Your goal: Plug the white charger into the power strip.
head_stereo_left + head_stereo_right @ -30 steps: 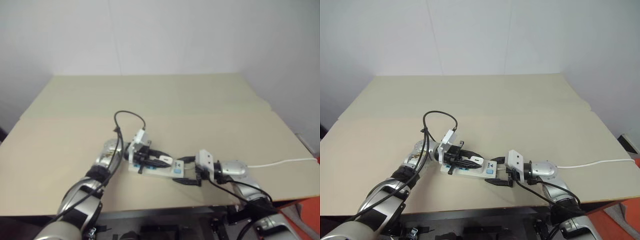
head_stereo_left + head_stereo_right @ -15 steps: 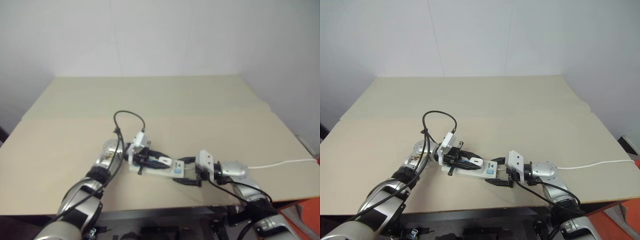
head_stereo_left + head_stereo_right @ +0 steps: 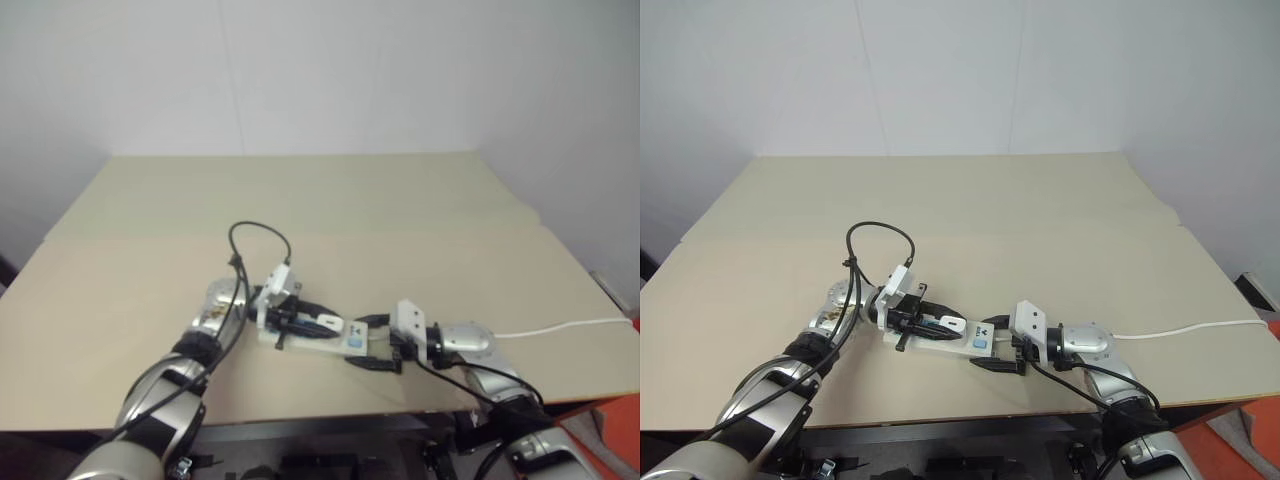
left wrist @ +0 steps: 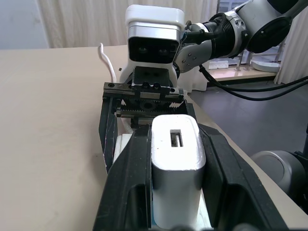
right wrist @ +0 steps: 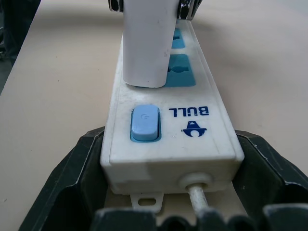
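On a beige desk (image 3: pixel 1060 230), the left gripper (image 4: pixel 175 159) pinches the small white boxy charger (image 4: pixel 176 168) between its black fingers (image 4: pixel 130 178), holding it over the long white plastic power strip (image 5: pixel 168 125) with its blue-faced sockets. From the right wrist view, the charger's base sits at the socket nearest the blue switch (image 5: pixel 144 123), apparently seated or close to it; whether the prongs are fully home cannot be told. The right gripper (image 5: pixel 168 202) braces the strip's switch end, its fingers spread wide on either side of the casing where the thin white cord (image 3: pixel 1180 327) leaves toward the desk's right edge. In the head views the strip lies near the front of the desk between the two arms, the charger (image 3: pixel 952 323) standing on it.

The step in hand looks like the insertion itself, at or near its end. The next move likely calls for a last firm push straight down, then a release of the left fingers without tilting the charger, while the right gripper holds the strip steady.
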You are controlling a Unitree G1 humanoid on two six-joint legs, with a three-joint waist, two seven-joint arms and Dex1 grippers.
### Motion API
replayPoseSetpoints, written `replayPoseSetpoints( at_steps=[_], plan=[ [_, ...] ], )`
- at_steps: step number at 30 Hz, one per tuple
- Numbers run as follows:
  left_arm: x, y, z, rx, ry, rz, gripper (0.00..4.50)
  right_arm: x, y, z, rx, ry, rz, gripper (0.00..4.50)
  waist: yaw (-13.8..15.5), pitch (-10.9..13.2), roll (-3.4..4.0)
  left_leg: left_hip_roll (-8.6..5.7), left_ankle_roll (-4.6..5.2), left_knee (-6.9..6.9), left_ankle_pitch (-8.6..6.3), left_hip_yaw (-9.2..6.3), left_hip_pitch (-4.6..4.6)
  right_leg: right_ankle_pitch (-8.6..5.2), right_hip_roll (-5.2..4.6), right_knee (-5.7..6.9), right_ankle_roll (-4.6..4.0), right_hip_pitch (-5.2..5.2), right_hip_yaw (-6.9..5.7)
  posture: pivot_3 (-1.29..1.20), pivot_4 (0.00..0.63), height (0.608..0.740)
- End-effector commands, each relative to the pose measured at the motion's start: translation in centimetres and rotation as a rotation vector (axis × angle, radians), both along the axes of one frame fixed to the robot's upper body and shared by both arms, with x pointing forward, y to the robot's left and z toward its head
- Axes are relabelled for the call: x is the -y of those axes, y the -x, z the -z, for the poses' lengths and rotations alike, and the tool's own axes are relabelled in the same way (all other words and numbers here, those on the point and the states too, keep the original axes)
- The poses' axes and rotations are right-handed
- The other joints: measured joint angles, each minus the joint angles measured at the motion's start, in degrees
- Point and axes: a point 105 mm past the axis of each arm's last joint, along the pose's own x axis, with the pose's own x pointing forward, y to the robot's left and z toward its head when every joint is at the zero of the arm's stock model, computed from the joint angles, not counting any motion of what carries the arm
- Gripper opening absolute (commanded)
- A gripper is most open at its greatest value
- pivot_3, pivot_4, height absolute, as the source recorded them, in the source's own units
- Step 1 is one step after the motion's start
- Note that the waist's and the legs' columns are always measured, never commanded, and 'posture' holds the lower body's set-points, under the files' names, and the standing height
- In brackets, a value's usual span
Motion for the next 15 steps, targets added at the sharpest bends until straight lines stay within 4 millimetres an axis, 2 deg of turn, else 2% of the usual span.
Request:
replayPoseSetpoints(
  at_steps=[1, 5, 6, 8, 15],
  plan=[
    [-2.2, -0.2, 1.7, -0.071, -0.056, -0.076, 2.32, 1.1, 0.3, 1.2, -0.023, 0.055, 0.018, 3.43, 0.11, -0.01, 0.01, 0.0, 0.01, -0.03, -0.01, 0.0, -0.01, 0.0, 0.01, -0.01, 0.0, -0.02, 0.01, 0.0, 0.15, 0.74],
    [-2.2, -0.2, 1.7, -0.047, -0.059, -0.073, 3.71, 1.0, 0.3, 1.3, -0.023, 0.056, 0.017, 3.43, 0.48, -0.08, -0.05, -0.07, 0.02, -0.05, -0.02, -0.01, -0.06, -0.01, -0.12, -0.12, 0.02, 0.01, -0.04, 0.0, 0.15, 0.74],
    [-2.2, -0.3, 1.6, -0.048, -0.054, -0.076, 3.87, 1.0, 0.3, 1.3, -0.023, 0.057, 0.017, 3.43, 0.51, -0.09, -0.07, -0.1, 0.03, -0.05, -0.02, 0.0, -0.07, -0.01, -0.16, -0.12, 0.02, 0.01, -0.05, 0.0, 0.15, 0.74],
    [-2.2, -0.3, 1.5, -0.038, -0.048, -0.08, 4.46, 1.0, 0.2, 1.3, -0.022, 0.056, 0.017, 3.43, 0.56, -0.09, -0.07, -0.1, 0.03, -0.05, -0.03, 0.0, -0.06, -0.01, -0.16, -0.11, 0.01, 0.01, -0.06, 0.0, 0.15, 0.74],
    [-2.7, -0.7, 0.0, 0.0, -0.027, -0.086, 4.46, 0.9, -0.1, 1.1, -0.05, 0.039, 0.028, 3.43, 0.5, -0.09, -0.08, -0.09, 0.03, -0.06, -0.03, -0.01, -0.1, -0.01, -0.15, -0.11, 0.01, -0.01, -0.09, 0.0, 0.15, 0.74]
  ],
)
